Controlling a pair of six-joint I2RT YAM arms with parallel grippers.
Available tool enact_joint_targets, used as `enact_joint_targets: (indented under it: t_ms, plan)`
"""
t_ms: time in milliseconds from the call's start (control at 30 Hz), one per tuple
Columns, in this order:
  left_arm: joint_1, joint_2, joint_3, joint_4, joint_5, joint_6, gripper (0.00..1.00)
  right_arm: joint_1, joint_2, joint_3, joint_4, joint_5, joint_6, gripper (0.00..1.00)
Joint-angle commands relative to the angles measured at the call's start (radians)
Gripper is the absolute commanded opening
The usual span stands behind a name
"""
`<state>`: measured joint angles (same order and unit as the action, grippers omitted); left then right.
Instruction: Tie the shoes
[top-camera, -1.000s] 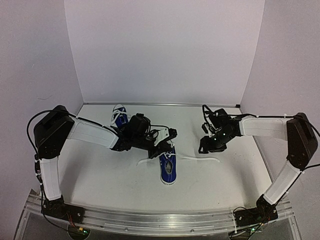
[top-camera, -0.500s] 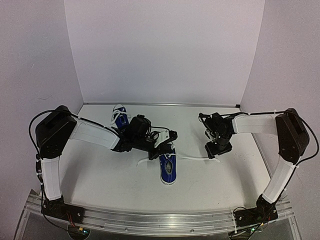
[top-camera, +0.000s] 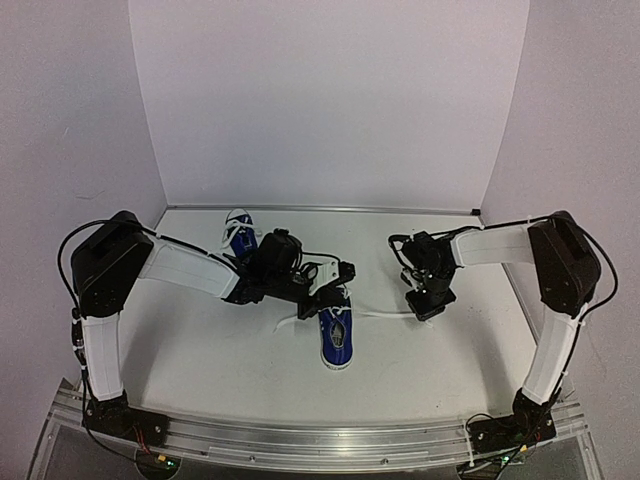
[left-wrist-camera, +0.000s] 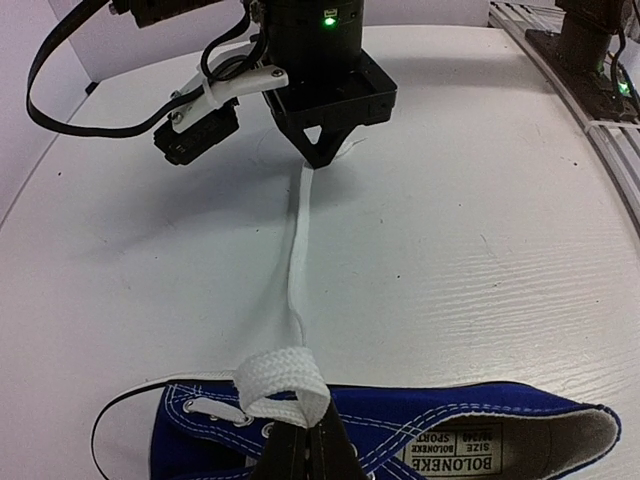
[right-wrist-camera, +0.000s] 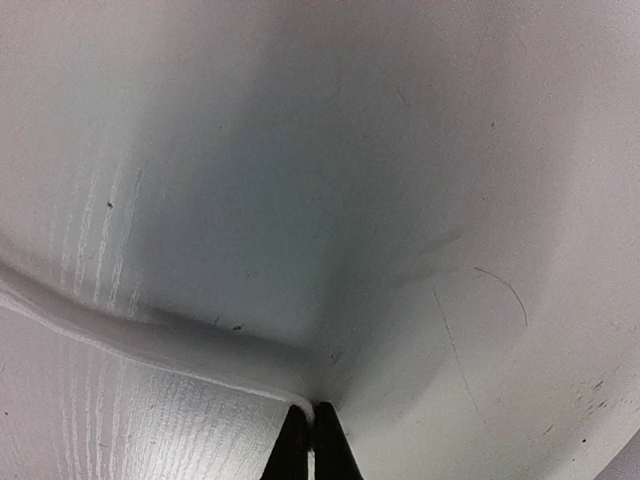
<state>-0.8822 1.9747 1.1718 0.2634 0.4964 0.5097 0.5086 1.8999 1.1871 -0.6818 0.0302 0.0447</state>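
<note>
The left gripper (left-wrist-camera: 308, 452) has its jaws clenched on a flat woven loop of the white lace (left-wrist-camera: 296, 250). It is just above the blue canvas shoe (top-camera: 337, 340), which lies in the middle of the table (top-camera: 200, 370). The right gripper (right-wrist-camera: 308, 440) has its jaws pressed together on the far end of the same lace, well apart from the right wall (top-camera: 570, 130). The second shoe (top-camera: 238, 232) stands near the back edge. The table is white with a fine grain. One second ago the right jaws were apart, not on the lace.
</note>
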Motion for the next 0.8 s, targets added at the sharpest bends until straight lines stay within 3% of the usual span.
enact_joint_targets:
  t_ms: [0,133,300,567,767]
  plan:
    - [-0.003,-0.007,-0.009,0.065,0.02,0.039,0.0,-0.009,0.0,0.029,-0.018,-0.017,-0.01,0.0]
    - [-0.003,-0.015,-0.045,0.115,0.013,0.048,0.0,-0.025,-0.092,0.102,0.021,-0.076,0.01,0.0]
    - [-0.003,-0.035,-0.106,0.206,0.007,0.063,0.0,-0.027,-0.12,0.315,0.049,-0.219,0.015,0.0]
    - [-0.005,-0.05,-0.157,0.244,0.005,0.104,0.0,0.1,0.084,0.725,0.067,-0.479,0.047,0.0]
    - [-0.004,-0.058,-0.16,0.216,-0.003,0.13,0.0,0.238,0.255,0.913,0.067,-0.591,0.092,0.01]
